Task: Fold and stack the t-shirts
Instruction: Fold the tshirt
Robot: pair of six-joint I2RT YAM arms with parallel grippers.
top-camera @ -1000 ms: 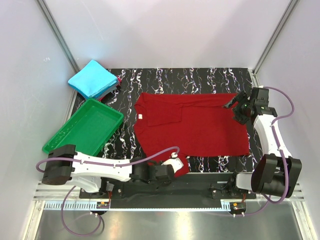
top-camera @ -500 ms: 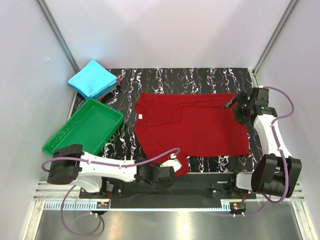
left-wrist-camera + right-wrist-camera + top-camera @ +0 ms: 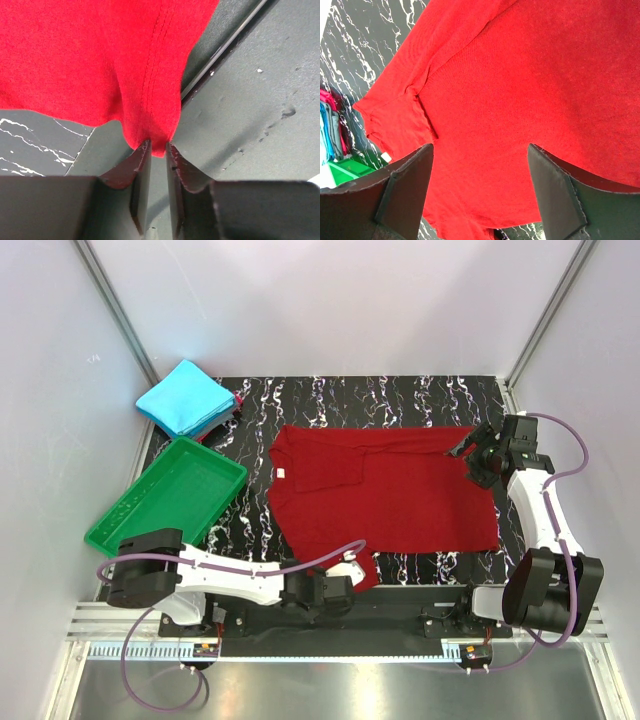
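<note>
Nipped a bunched, stitched hem of the soft dark red t-shirt (image 3: pixel 400 490) between the left gripper's (image 3: pixel 157 146) fingers at the marbled table's (image 3: pixel 400 390) near edge; held the right gripper's (image 3: pixel 480 150) fingers spread wide.

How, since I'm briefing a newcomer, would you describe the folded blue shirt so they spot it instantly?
Start at the black marbled table and go to its far left corner, just beyond the green tray. The blue shirt is a bright folded square there, while the red shirt lies spread out mid-table.
</note>
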